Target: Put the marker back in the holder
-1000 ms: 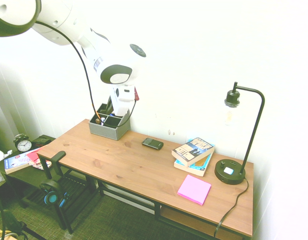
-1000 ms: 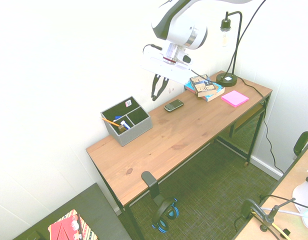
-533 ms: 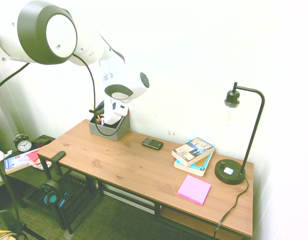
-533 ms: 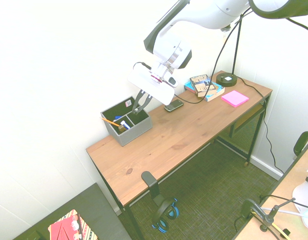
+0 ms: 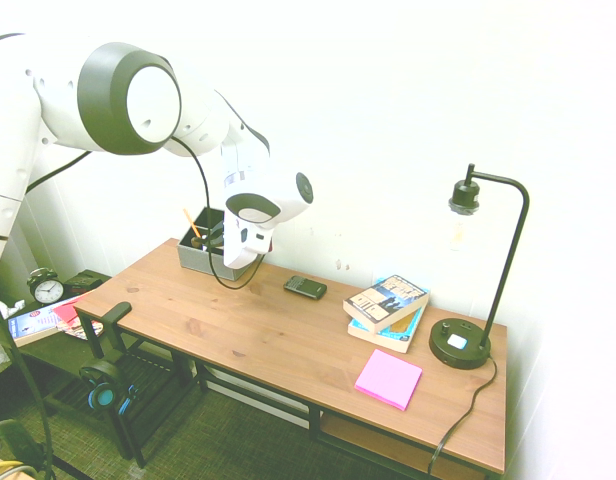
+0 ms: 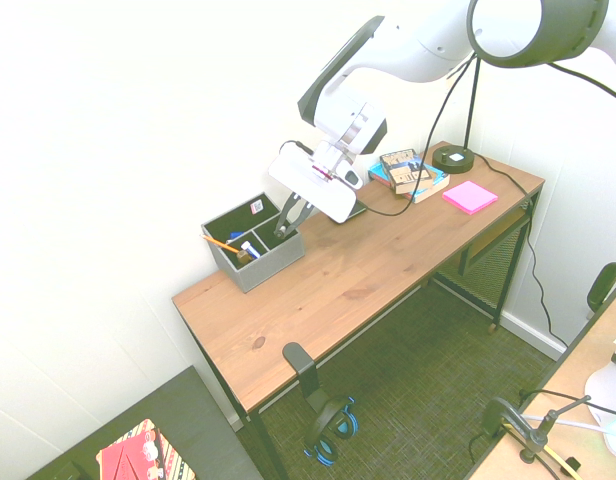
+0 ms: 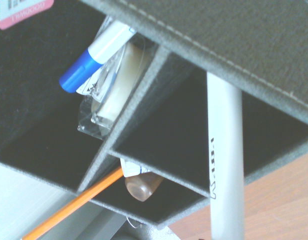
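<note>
Low over the desk organiser, the white arm (image 6: 413, 50) reaches out and bends down at its wrist, the hand tilted so that the gripper (image 6: 280, 233) slants towards the holder (image 6: 269, 268). Its two dark fingers come together at their tips, over the holder's open compartments. Whether they pinch anything between them cannot be told from the exterior views.

The holder stands on the tabletop (image 5: 278, 330) by its wall-side long edge, near the end beside the alarm clock (image 5: 48, 289). The marker (image 7: 225, 165) shows in the wrist view as a pale barrel with dark print, crossing the holder's open compartments and its rim, with one end cut off from sight at the edge of the stitched outer wall. Its cap is not visible, and the exterior views do not show what bears it.

An orange pencil (image 7: 76, 203) leans out of the small compartment that also holds a brown-ended item (image 7: 141, 187). A blue-capped marker (image 7: 96, 57) and clear wrapping (image 7: 101, 107) lie in the large compartment.

Along the wall-side edge of the tabletop, the dark phone (image 5: 305, 287) lies between the holder and the stacked books (image 5: 388, 308). The black lamp (image 5: 461, 343) stands at the far end from the holder, and the pink notes (image 5: 389, 379) lie nearer the front long edge, close to the books.
</note>
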Robot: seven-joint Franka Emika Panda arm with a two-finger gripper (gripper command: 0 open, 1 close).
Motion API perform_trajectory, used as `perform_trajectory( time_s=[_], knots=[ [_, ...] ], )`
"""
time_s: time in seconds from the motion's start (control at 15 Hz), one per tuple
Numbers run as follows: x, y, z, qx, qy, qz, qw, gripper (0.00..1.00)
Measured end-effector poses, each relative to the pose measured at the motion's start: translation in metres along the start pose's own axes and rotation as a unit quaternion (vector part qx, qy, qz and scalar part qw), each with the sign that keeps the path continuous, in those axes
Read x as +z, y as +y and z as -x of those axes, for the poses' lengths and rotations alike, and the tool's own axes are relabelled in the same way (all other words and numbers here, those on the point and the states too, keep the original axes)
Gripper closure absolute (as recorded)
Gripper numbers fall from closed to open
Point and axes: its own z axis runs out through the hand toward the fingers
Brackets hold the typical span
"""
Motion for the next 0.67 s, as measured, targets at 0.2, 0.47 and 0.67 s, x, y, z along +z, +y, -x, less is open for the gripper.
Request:
perform_trajectory(
  time_s=[0.2, 0.47, 0.67],
  knots=[
    [0.001, -0.002, -0.005, 0.002, 0.001, 0.000, 1.000, 0.00],
    [0.004, -0.004, -0.010, -0.007, 0.003, 0.000, 1.000, 0.00],
    [-0.012, -0.005, 0.031, -0.072, 0.033, 0.013, 0.997, 0.00]
  ],
)
